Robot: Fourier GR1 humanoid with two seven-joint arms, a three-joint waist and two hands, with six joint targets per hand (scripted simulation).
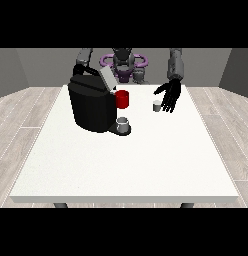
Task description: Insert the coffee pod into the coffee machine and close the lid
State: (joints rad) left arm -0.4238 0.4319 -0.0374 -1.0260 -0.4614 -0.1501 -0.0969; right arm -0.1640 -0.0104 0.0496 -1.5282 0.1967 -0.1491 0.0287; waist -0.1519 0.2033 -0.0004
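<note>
A large white table (121, 160) fills the middle of the view, its top plain and its near edge running across the lower part; two dark legs show beneath that edge. The floor around it is laid in pale grey-brown planks, and grey walls close the room behind. The robot (124, 62) stands at the far side, small at the top, with a grey body and purple rings at the shoulders. On the far left part of the table stands a black coffee machine (92, 105), bulky and dark, with its grey lid (107, 77) raised and tilted upward. A red holder (123, 99) projects from the machine's front at the side facing the middle of the table, and below it a small grey cup (123, 124) rests on the machine's base. The coffee pod (157, 105), small and pale grey, stands upright on the table to the right of the machine, well apart from it. The hand at the view's right (170, 95) hangs just beside the pod with fingers spread and pointing down, thumb towards the pod; contact cannot be told. The hand at the view's left is partly hidden behind the machine, its arm (84, 57) and some black fingers showing above, so its full pose cannot be told.
</note>
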